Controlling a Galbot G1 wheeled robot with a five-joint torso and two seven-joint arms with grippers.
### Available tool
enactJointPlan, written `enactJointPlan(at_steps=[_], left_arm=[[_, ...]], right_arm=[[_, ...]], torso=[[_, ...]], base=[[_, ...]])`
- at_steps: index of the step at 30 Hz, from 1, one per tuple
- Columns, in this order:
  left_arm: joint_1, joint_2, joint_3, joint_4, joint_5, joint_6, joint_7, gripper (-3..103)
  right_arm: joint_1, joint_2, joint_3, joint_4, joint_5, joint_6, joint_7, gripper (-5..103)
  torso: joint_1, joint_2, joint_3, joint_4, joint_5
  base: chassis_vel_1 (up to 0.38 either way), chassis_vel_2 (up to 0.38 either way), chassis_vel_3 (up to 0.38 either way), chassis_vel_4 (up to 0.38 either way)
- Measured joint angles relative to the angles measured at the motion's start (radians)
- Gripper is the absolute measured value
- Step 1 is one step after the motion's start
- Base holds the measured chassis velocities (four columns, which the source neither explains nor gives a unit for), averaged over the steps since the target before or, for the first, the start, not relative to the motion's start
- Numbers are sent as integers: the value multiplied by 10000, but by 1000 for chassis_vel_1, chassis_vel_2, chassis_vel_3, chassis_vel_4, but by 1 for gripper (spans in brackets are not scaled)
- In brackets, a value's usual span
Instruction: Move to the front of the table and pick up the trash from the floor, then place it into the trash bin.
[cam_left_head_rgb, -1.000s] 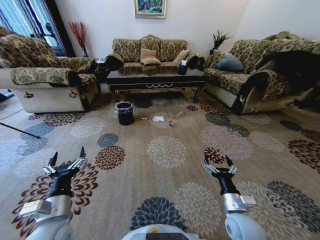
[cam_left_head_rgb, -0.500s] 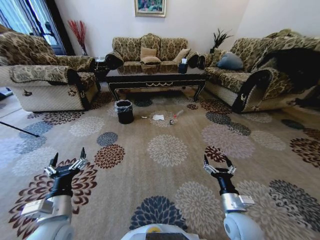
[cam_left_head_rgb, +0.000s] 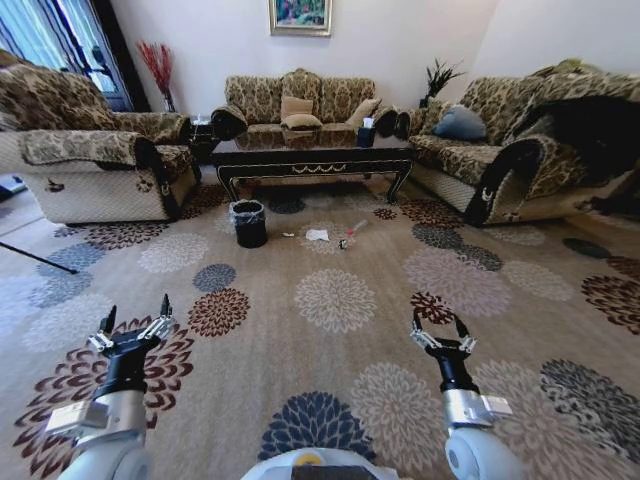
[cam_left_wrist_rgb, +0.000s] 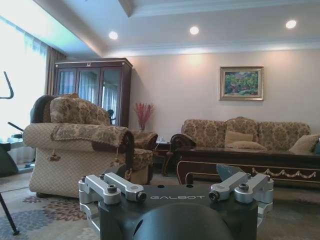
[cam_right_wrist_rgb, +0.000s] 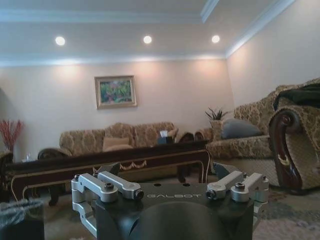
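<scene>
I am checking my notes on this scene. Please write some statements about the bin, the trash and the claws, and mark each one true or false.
1. The trash bin stands on the carpet before the table. True.
2. The crumpled white paper lies inside the bin. False: it lies on the carpet beside it.
3. The left claw holds trash. False: it is open and empty.
4. The right claw is open. True.

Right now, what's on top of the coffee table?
On the table a small black box with something white sticking out stands near its right end. The rest of the glossy top looks bare; smaller items can't be ruled out from here.
</scene>
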Motion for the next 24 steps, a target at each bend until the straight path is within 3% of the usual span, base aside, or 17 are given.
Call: enactJointPlan(at_steps=[16,24], left_arm=[[-3,3,-145,508,393,-168,-112,100],[-1,-1,-156,570,399,-204,-112,100]], right_arm=[[154,55,19,-554,-510,712,-1425,100],[216,80,-27,-721,-526,784,-1556,100]], torso=[[0,0,51,1,0],[-2,0,66,0,0]], base=[[0,0,0,0],[-20,34,26,-25]])
